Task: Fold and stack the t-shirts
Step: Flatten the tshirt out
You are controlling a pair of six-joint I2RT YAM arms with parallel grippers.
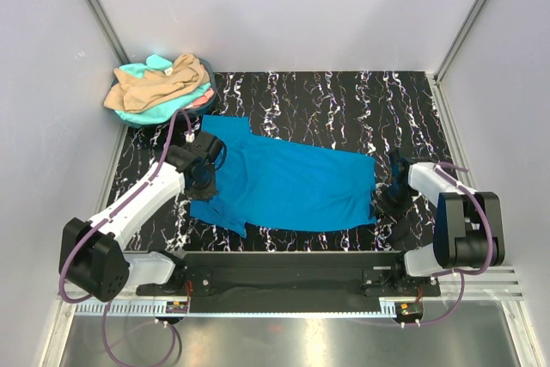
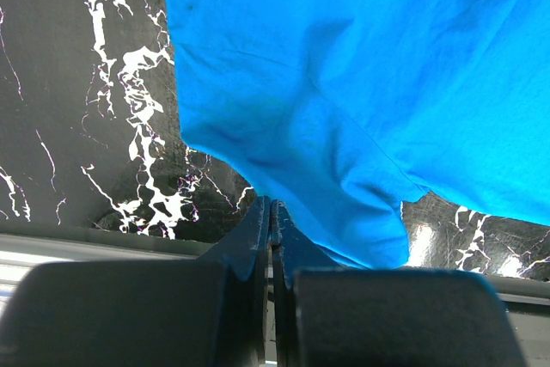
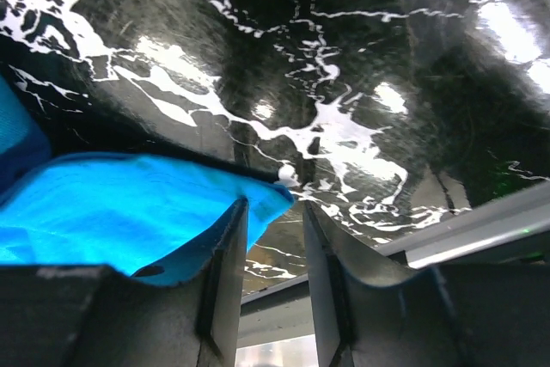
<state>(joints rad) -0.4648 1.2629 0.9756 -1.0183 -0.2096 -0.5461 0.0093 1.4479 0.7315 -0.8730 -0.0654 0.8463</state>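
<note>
blue shirt [image 1: 288, 182] lies long-ways left to right, sleeves left, hem right. left claw [image 2: 271, 205] pinched shut on its edge, right claw [image 3: 273, 208] half-open at the hem corner.

The blue t-shirt [image 1: 284, 182] is showing as soft matt cloth, lightly creased, and the heap of shirts [image 1: 159, 83] is looking just as dull and crumpled. Under them the black tabletop [image 1: 344, 109] is gleaming, glossy and white-veined like polished marble, while the near ledge [image 1: 284, 337] is shining as brushed metal.
</note>
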